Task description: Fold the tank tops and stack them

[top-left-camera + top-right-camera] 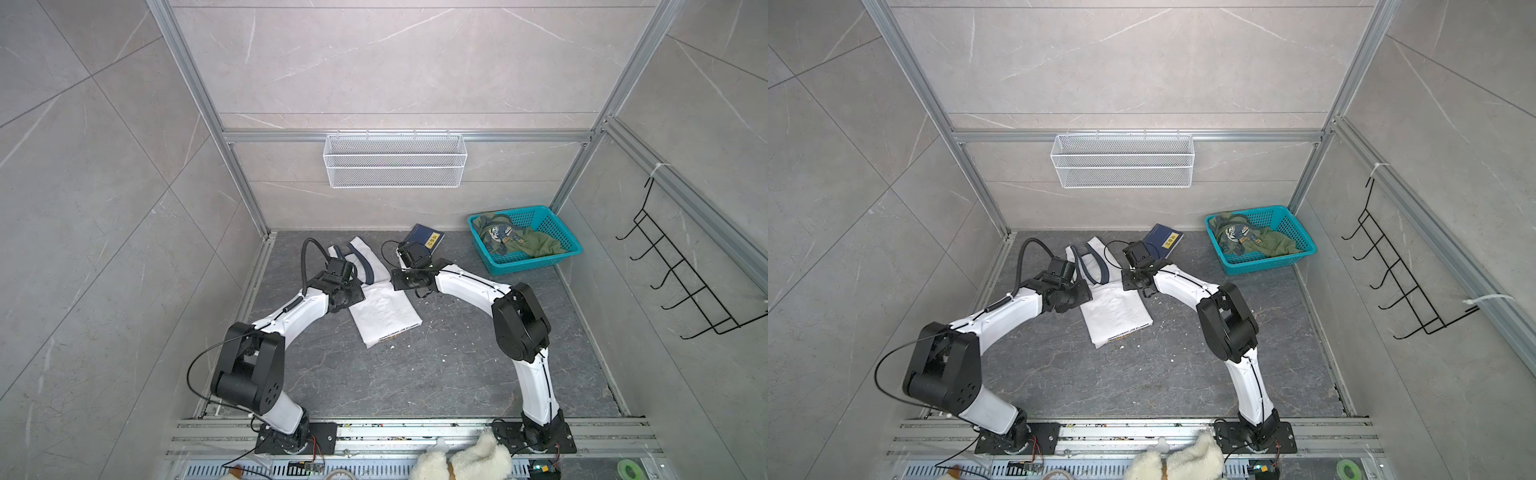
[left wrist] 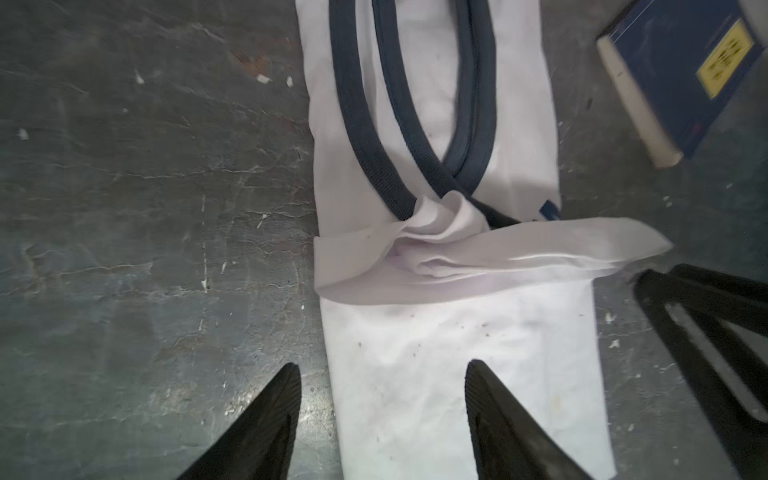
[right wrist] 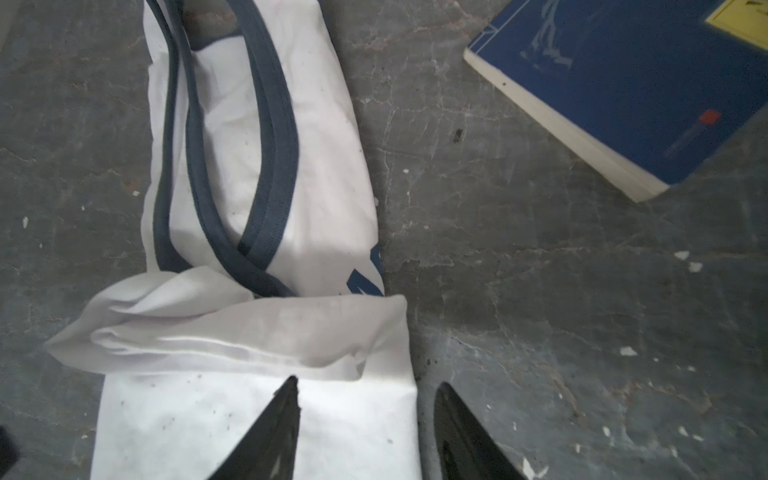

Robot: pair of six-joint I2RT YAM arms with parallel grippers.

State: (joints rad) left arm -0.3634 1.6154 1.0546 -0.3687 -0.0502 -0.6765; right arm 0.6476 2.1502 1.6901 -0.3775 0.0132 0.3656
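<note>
The white tank top [image 1: 384, 311] [image 1: 1115, 309] lies on the dark floor, folded into a long strip, navy-trimmed straps at the far end. A loose flap [image 2: 478, 253] [image 3: 249, 328] lies across its middle. My left gripper [image 2: 382, 368] [image 1: 357, 297] hovers open over the strip's left edge, one finger over the floor, one over the cloth. My right gripper [image 3: 368, 383] [image 1: 397, 284] hovers open over the right edge; one of its fingers [image 2: 706, 332] also shows in the left wrist view. Neither holds anything. The olive green tank top [image 1: 536, 243] [image 1: 1271, 245] lies crumpled in the teal basket [image 1: 528, 266].
A navy book [image 1: 426, 239] [image 3: 644, 83] with a yellow label lies just beyond my right gripper. A white wire basket [image 1: 395, 162] hangs on the back wall, a black hook rack [image 1: 685, 270] on the right wall. A fluffy white plush thing [image 1: 465, 457] sits at the front rail.
</note>
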